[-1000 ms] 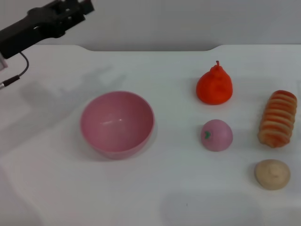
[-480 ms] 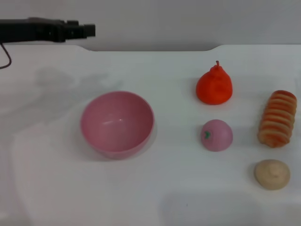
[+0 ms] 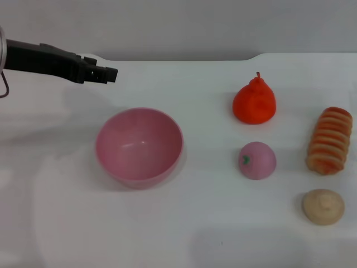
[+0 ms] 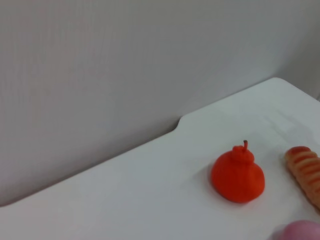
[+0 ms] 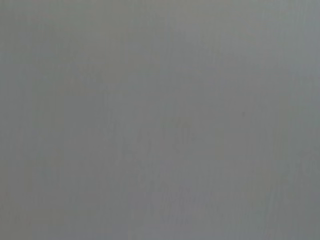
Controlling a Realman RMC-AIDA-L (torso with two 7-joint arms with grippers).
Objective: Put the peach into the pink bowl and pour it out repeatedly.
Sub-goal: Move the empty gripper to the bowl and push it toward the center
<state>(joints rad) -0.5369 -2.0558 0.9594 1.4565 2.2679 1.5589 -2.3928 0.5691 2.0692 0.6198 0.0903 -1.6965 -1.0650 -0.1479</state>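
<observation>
Head view shows the pink bowl (image 3: 139, 147) empty on the white table (image 3: 184, 234). The peach (image 3: 257, 160) lies on the table well apart from it, toward the robot's right, between the orange-red pear (image 3: 254, 101) and the beige bun (image 3: 323, 206). The left gripper (image 3: 106, 73) hangs beyond the bowl's far-left side, holding nothing; whether its fingers are open I cannot tell. The right gripper is not visible. I judge the task has not begun: picking, placing and pouring all remain.
</observation>
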